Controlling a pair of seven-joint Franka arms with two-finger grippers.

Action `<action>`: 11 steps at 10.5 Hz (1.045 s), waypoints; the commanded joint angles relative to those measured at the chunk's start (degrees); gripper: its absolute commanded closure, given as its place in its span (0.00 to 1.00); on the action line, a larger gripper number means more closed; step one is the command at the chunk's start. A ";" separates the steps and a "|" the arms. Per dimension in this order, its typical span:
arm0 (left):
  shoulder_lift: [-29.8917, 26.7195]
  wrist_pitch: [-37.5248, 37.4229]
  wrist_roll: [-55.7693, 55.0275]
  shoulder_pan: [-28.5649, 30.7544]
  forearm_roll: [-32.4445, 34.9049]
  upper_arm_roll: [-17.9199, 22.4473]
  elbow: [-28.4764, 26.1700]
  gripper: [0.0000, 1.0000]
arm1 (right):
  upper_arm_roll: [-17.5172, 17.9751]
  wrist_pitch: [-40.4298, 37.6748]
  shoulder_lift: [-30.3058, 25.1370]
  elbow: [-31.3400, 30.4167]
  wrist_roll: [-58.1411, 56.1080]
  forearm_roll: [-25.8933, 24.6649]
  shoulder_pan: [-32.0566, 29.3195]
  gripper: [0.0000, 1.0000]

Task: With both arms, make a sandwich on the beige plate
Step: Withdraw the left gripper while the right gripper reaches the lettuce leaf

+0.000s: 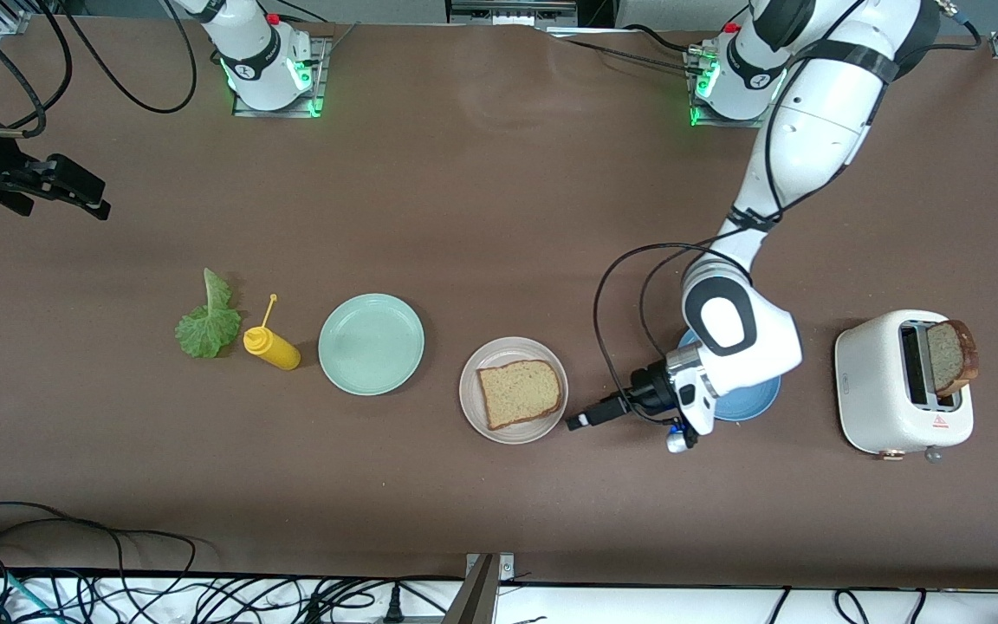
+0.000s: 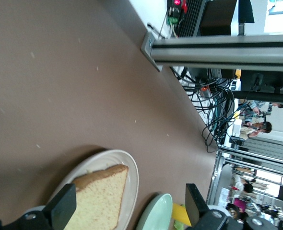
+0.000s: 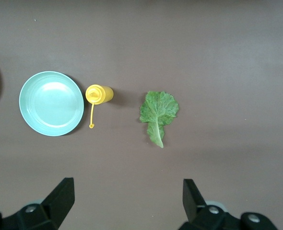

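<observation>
Front view: one slice of bread (image 1: 521, 393) already flat on the beige plate (image 1: 474, 407), low centre of the frame, so first layer done. Still to come, by the look of it: lettuce leaf (image 1: 207, 325) onto that slice, then a second slice on top. Lettuce untouched on the bare table at centre left, just beside the yellow squeeze bottle (image 1: 272, 344), with the mint-green plate (image 1: 371, 344) between bottle and beige plate. Second slice (image 1: 952, 356) upright in a slot of the white toaster (image 1: 884, 390) at lower right, its top half sticking out. Roughly a third of the way through, as a judgement.

Left gripper (image 1: 575, 423) low over the table just beside the beige plate's rim, jaws wide apart and holding nothing; arm body covering most of a blue plate (image 1: 766, 400). In the left wrist view, both black fingers (image 2: 63, 205) spread at the bottom edge, slice (image 2: 99, 197) and plate (image 2: 131, 168) between and just above them, clear of the grip.

Right gripper (image 1: 97, 198) at the upper left edge of the front frame, waiting over bare table; jaws open and empty, seen spread in the right wrist view above the lettuce (image 3: 158, 113), bottle (image 3: 99, 94) and mint-green plate (image 3: 51, 103).

Placed slice: square, pale tan crumb, darker brown crust, lying slightly askew, filling most of the round off-white plate. Lettuce ruffled, green, pale stem.
</observation>
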 commanded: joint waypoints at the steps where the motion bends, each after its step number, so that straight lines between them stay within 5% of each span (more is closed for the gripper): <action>1: -6.63 0.16 -6.02 2.85 11.26 -0.26 -5.67 0.00 | -0.12 -0.59 0.23 0.48 -0.50 0.67 0.00 0.00; 5: -14.02 -0.99 -25.11 6.54 37.99 -0.17 -10.68 0.00 | -0.29 0.21 2.34 0.12 -0.85 0.49 -0.96 0.00; 8: -18.86 -1.86 -26.11 10.58 49.61 0.44 -15.78 0.00 | -0.20 1.69 3.93 -2.32 -3.23 -0.12 -0.87 0.00; 11: -23.16 -11.14 -26.02 11.12 62.70 4.91 -16.50 0.00 | -1.08 10.47 6.38 -10.65 -3.23 -0.48 -1.23 0.00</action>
